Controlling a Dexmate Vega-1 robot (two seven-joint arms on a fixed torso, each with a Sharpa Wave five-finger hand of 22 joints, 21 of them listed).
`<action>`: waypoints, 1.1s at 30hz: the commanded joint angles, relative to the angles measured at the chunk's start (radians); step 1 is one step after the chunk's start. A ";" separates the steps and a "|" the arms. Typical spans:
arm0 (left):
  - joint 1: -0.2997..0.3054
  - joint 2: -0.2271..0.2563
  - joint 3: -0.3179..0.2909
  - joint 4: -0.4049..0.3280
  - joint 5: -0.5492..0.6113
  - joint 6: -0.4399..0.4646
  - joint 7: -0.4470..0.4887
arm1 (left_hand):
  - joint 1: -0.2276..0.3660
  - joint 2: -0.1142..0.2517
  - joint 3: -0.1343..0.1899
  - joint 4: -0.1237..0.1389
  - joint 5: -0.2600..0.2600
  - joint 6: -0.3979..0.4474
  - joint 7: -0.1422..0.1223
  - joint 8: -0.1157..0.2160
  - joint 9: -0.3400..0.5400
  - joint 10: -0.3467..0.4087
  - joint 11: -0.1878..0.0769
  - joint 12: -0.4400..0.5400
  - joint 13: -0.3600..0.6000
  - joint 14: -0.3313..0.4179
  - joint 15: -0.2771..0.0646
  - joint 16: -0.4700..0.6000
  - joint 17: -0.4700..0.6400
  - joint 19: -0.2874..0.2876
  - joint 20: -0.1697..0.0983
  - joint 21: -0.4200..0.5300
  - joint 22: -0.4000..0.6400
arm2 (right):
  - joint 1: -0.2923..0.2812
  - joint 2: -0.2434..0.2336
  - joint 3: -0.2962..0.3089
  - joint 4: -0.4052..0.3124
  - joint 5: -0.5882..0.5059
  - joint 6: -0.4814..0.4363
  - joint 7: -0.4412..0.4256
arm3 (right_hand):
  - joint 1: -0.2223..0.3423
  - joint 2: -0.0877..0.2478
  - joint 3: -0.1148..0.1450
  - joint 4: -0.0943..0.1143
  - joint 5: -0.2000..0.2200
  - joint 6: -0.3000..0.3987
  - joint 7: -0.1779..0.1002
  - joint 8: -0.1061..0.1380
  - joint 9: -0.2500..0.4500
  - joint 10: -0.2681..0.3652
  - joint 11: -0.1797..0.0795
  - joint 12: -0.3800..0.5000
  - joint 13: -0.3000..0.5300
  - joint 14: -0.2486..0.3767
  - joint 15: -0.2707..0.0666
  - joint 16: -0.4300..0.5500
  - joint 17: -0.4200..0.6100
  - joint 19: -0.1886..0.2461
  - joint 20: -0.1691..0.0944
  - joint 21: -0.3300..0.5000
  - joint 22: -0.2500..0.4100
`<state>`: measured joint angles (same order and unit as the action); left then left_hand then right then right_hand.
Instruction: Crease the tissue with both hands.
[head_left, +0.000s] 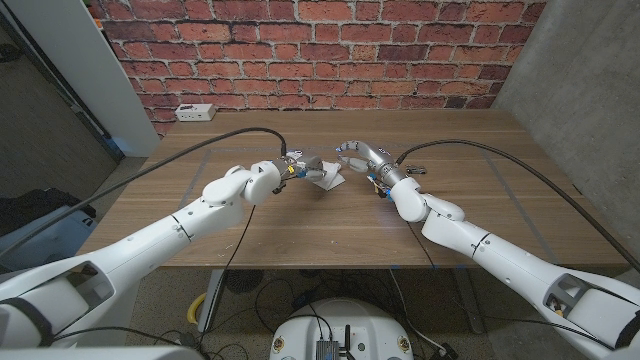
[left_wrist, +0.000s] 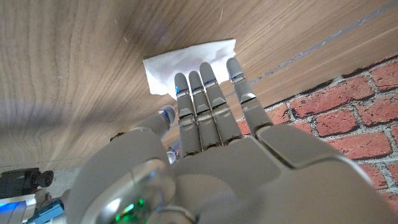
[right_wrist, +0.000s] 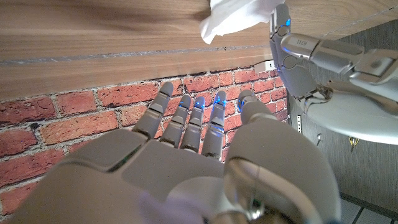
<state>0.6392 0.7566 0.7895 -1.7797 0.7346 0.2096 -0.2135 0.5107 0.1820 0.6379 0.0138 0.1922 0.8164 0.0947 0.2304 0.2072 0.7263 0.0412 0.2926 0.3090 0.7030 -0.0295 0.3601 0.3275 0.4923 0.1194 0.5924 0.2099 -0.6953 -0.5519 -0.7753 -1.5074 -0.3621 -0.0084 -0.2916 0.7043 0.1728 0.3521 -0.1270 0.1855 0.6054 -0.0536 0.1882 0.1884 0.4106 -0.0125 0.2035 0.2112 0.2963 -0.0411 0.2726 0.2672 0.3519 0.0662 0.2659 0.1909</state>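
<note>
A white tissue (head_left: 327, 179) lies crumpled on the wooden table (head_left: 470, 150), near its middle. In the left wrist view the tissue (left_wrist: 186, 59) sits just beyond my left hand (left_wrist: 211, 124), whose straight fingers (left_wrist: 194, 87) reach its near edge. My left hand (head_left: 289, 170) is on the tissue's left side, touching it without gripping. My right hand (head_left: 360, 157) hovers just right of the tissue with fingers curved and apart, holding nothing. The right wrist view shows my right hand (right_wrist: 199, 149) spread and apart from the tissue (right_wrist: 236, 15), with my left hand (right_wrist: 298, 53) at the tissue's edge.
A small white box lies at the table's back left, against the brick wall (head_left: 330, 45). Black cables (head_left: 480, 150) trail along both arms. Pale tape lines (head_left: 500, 185) mark the tabletop. A grey wall stands on the right.
</note>
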 joint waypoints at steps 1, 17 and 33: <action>-0.026 -0.013 0.022 0.036 0.006 0.030 -0.040 | -0.007 -0.003 0.003 0.001 0.004 0.005 0.001 0.004 0.005 -0.006 0.003 -0.001 0.004 -0.005 -0.001 -0.004 0.001 0.004 0.000 0.005 0.002 | -0.002 0.001 0.003 -0.003 0.001 -0.002 0.003 | 0.007 -0.007 0.003 -0.004 0.008 -0.005 -0.002 0.003 0.004 -0.002 0.001 0.004 0.003 0.000 -0.056 0.008 0.002 0.005 0.003 -0.002 0.002; -0.068 -0.028 0.057 0.090 -0.019 0.016 -0.079 | -0.020 -0.018 0.015 -0.012 0.005 -0.017 0.005 -0.008 0.006 -0.027 0.010 -0.007 0.014 -0.039 0.016 -0.041 -0.027 0.011 0.011 0.010 -0.005 | -0.005 0.001 0.005 -0.009 -0.002 -0.021 0.000 | 0.009 -0.009 0.003 -0.008 0.008 -0.005 -0.001 0.004 0.004 -0.003 0.001 0.004 0.003 0.001 -0.056 0.009 0.002 0.006 0.002 -0.002 0.002; -0.003 0.009 0.002 0.000 -0.015 0.010 0.064 | -0.050 -0.020 0.026 -0.017 0.004 -0.021 -0.009 -0.013 0.007 -0.037 0.000 -0.012 0.026 -0.088 0.015 -0.090 -0.066 -0.130 0.049 -0.043 -0.011 | -0.001 0.004 0.007 0.007 0.011 0.003 -0.005 | 0.010 -0.010 0.003 -0.010 0.007 -0.006 0.000 0.004 0.004 -0.004 0.002 0.004 0.003 0.000 -0.056 0.010 0.002 0.006 0.003 -0.003 0.002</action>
<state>0.5915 0.7437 0.8340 -1.7218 0.7211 0.2284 -0.2531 0.4673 0.1650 0.6537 -0.0019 0.1921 0.7958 0.0898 0.2213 0.2127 0.6953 0.0465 0.2815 0.3313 0.6196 -0.0144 0.2730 0.2607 0.3707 0.1661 0.5536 0.1997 -0.6986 -0.5505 -0.7706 -1.5123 -0.3604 -0.0220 -0.2903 0.7085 0.1686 0.3562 -0.1310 0.1855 0.6054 -0.0536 0.1882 0.1883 0.4106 -0.0125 0.2035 0.2112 0.2963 -0.0411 0.2786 0.2671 0.3519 0.0662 0.2659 0.1909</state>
